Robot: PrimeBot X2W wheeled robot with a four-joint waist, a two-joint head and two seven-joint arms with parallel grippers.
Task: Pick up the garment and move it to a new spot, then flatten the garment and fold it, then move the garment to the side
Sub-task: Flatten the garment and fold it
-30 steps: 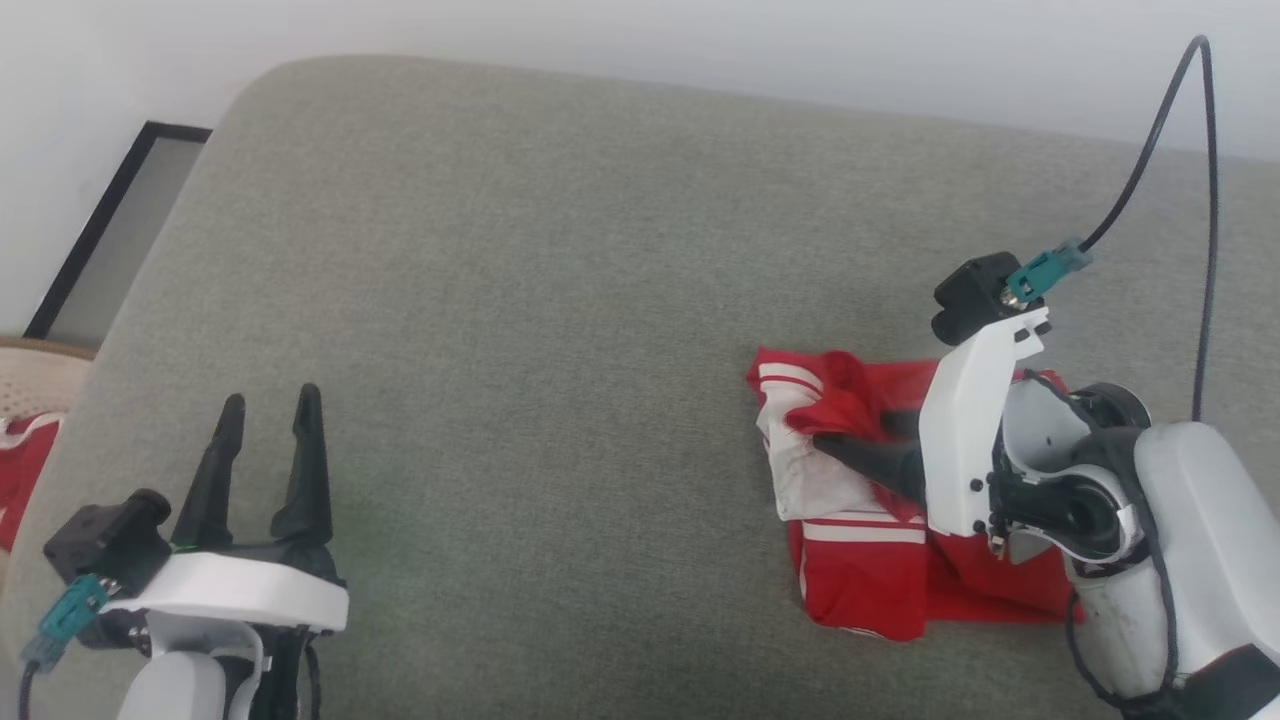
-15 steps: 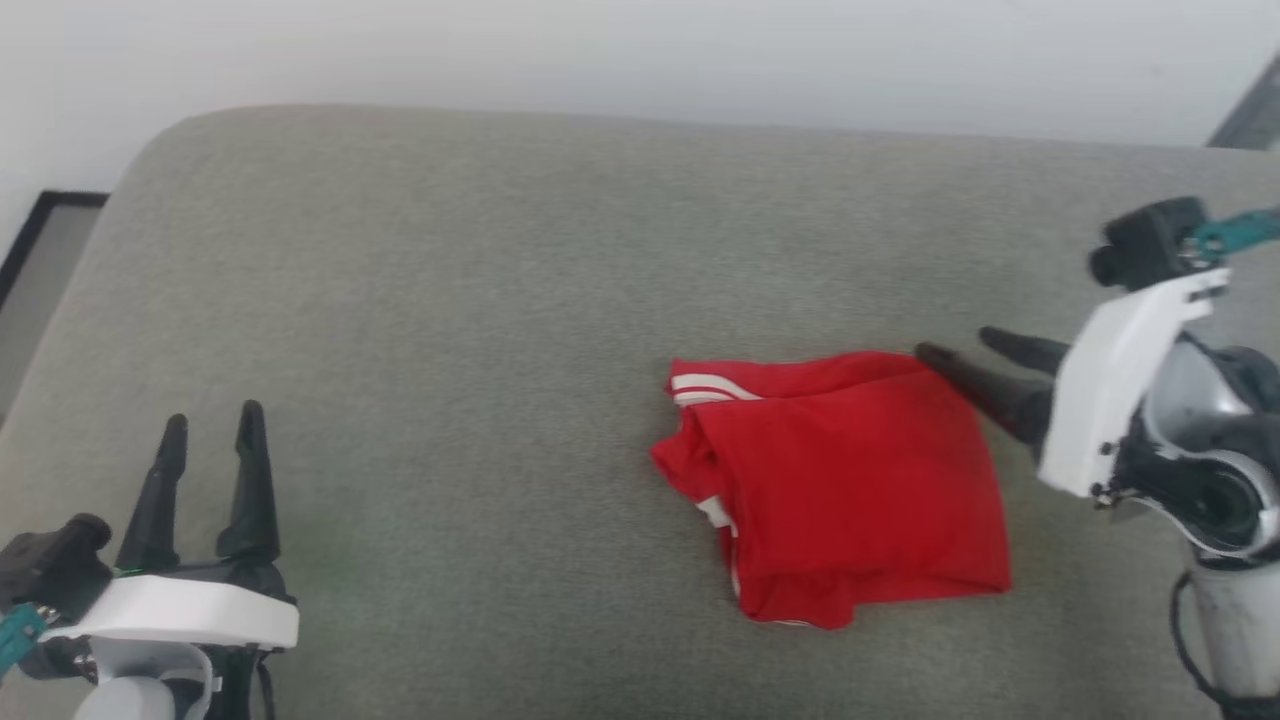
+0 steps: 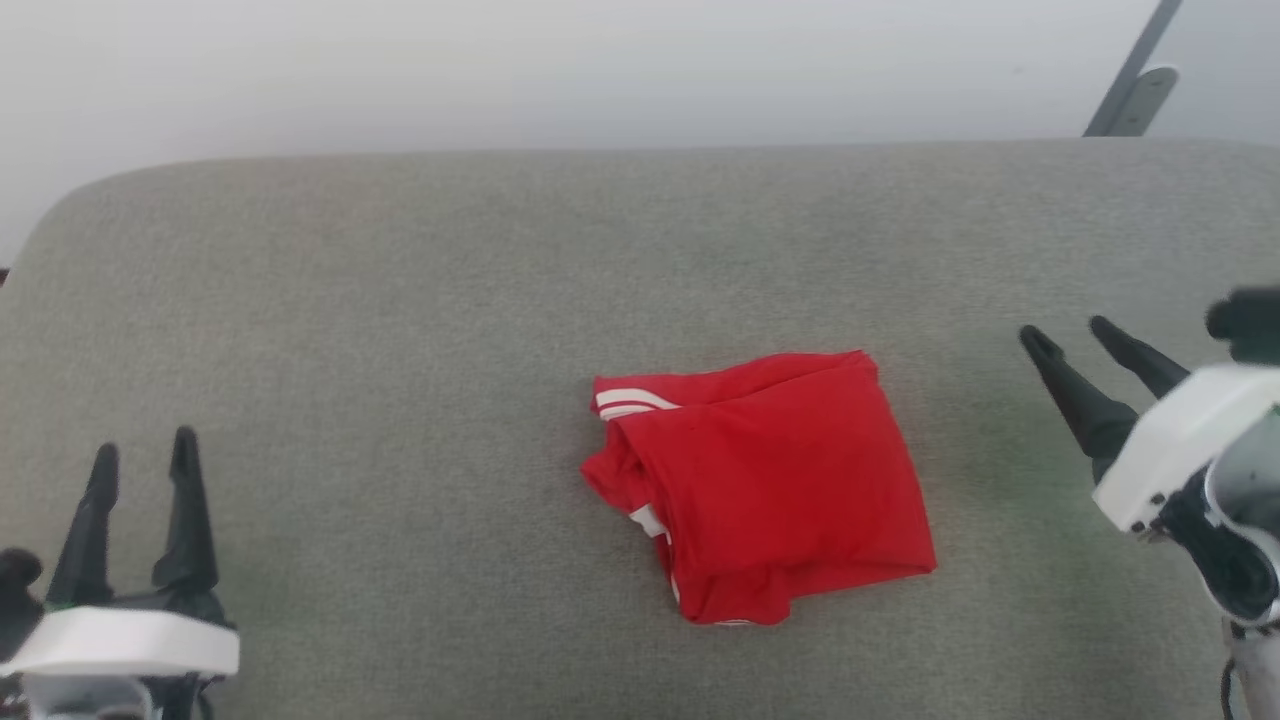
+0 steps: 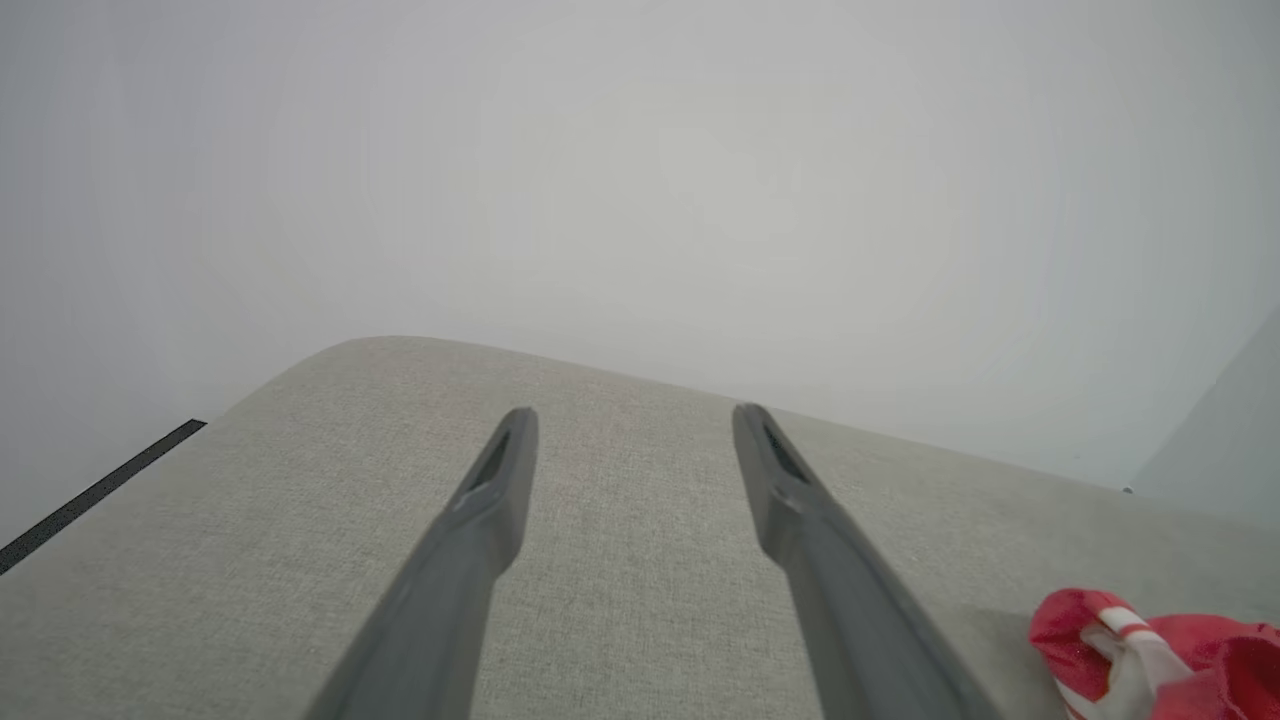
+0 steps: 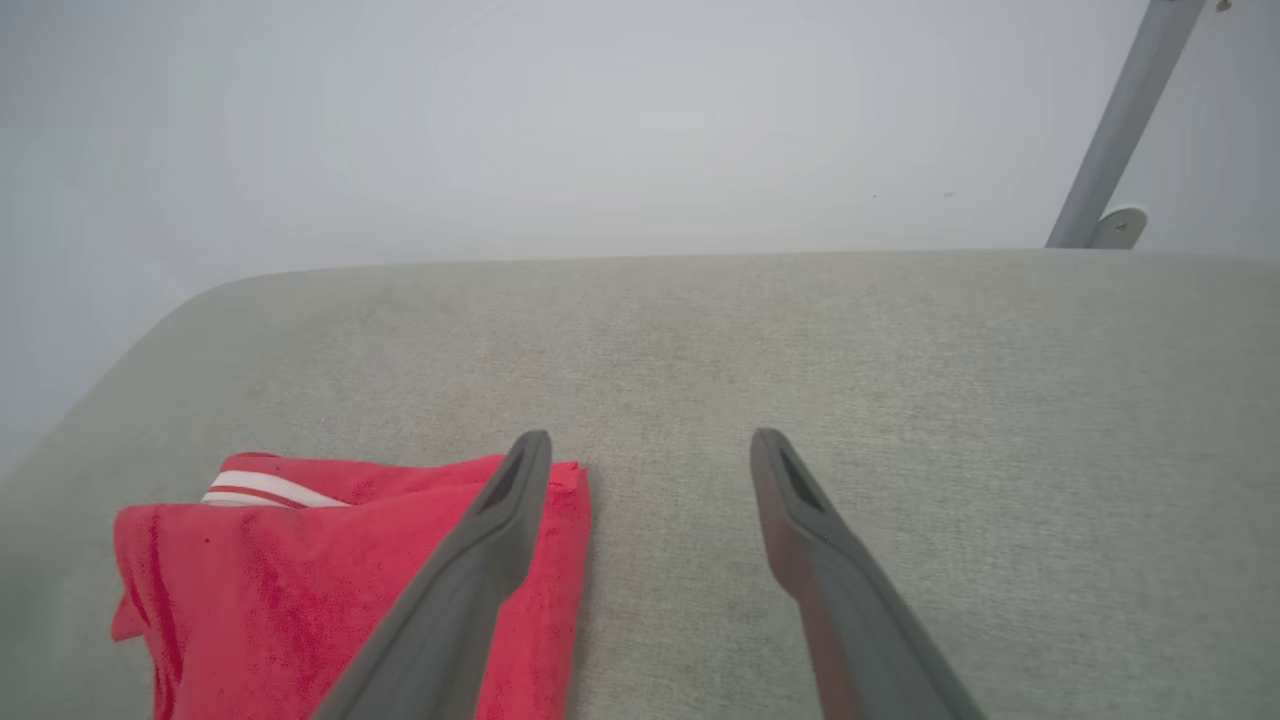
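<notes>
The garment lies folded into a compact red bundle with white striped trim at its left edge, on the grey cushion. It also appears at the lower left of the right wrist view and at the lower right corner of the left wrist view. My right gripper hangs open to the right of the garment, apart from it, nothing between its fingers. At the lower left my left gripper stands open and empty, far from the garment.
The cushion's far edge meets a pale wall. A grey metal bracket leans on the wall at the upper right. A dark strip shows beyond the cushion's rounded left corner.
My right gripper has let go of the garment and drawn back to its right, leaving it folded flat. The head camera has swung, shifting the whole picture. The left gripper stays open.
</notes>
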